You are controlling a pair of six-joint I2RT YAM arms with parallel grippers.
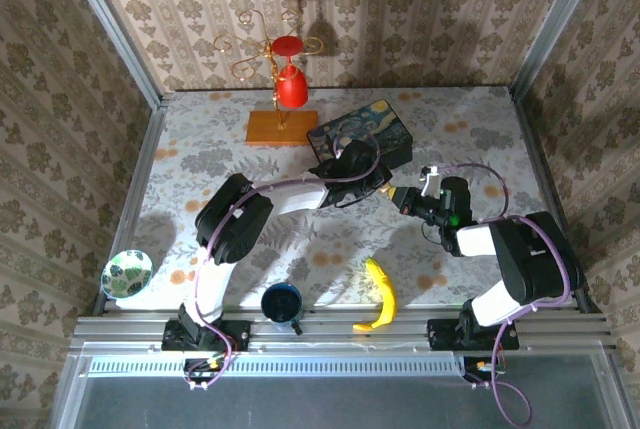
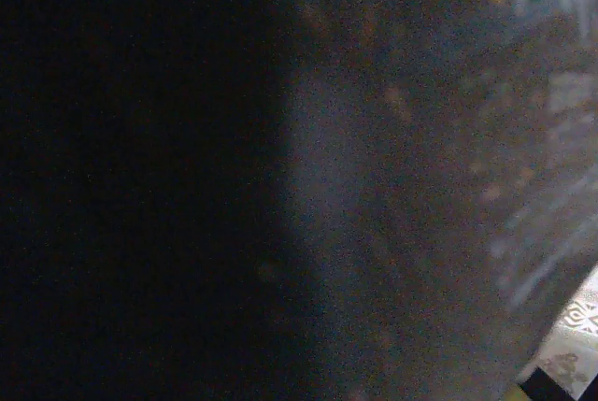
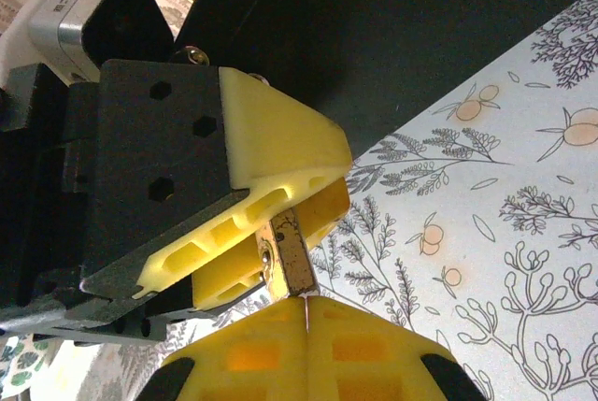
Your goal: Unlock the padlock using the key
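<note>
The left claw (image 3: 297, 205), upper left in the right wrist view, is clamped on the padlock (image 3: 288, 256), whose brass body juts down at centre frame. The right claw (image 3: 306, 322), bottom centre, is pressed fully closed, its tips right at the padlock's lower end. I can't make out a key.

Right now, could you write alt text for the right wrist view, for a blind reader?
The left gripper clamps a small brass padlock, just above the shut yellow tips of the right gripper. Behind lie a dark box and the floral tablecloth.
</note>
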